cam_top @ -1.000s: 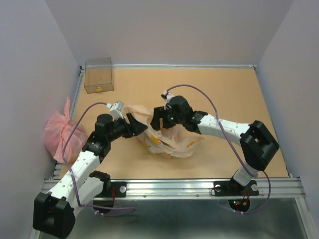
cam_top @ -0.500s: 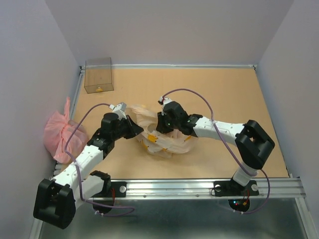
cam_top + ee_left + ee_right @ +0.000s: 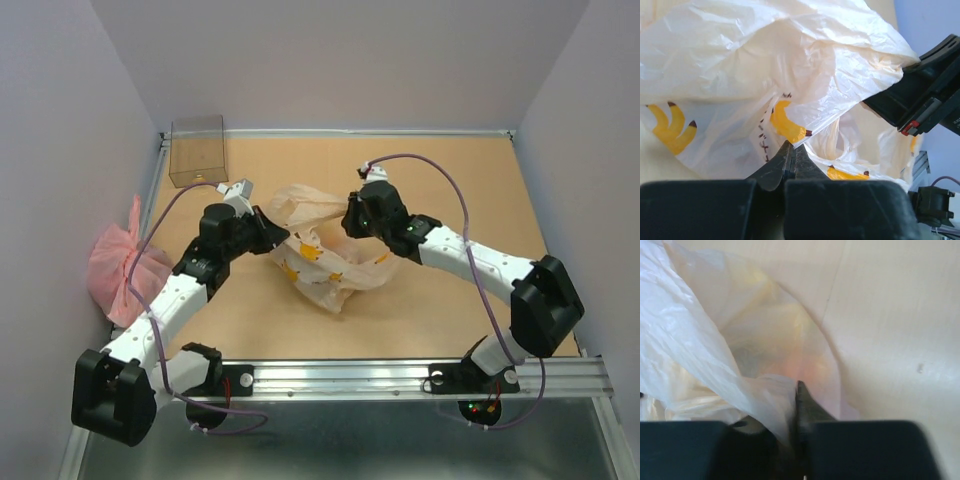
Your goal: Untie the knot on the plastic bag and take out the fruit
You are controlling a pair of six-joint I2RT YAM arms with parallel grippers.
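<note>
The plastic bag (image 3: 322,262), pale peach with yellow banana prints, lies mid-table and is stretched between both grippers. My left gripper (image 3: 274,238) is shut on the bag's left side; in the left wrist view its tips (image 3: 791,146) pinch a thin fold of the bag (image 3: 765,80). My right gripper (image 3: 349,217) is shut on the bag's upper right; in the right wrist view its tips (image 3: 797,388) clamp bunched film of the bag (image 3: 705,355). A taut band of plastic (image 3: 312,204) runs between the two grips. I cannot make out the knot. The fruit is hidden.
A translucent brown box (image 3: 197,151) stands at the back left corner. A pink crinkled bag (image 3: 118,266) hangs off the table's left edge beside the left arm. Walls close in the back and sides; a metal rail (image 3: 350,373) runs along the front.
Both grippers went from open to shut on the bag. The right gripper then drew back and to the right, and the bag lifted and stretched out between the two.
</note>
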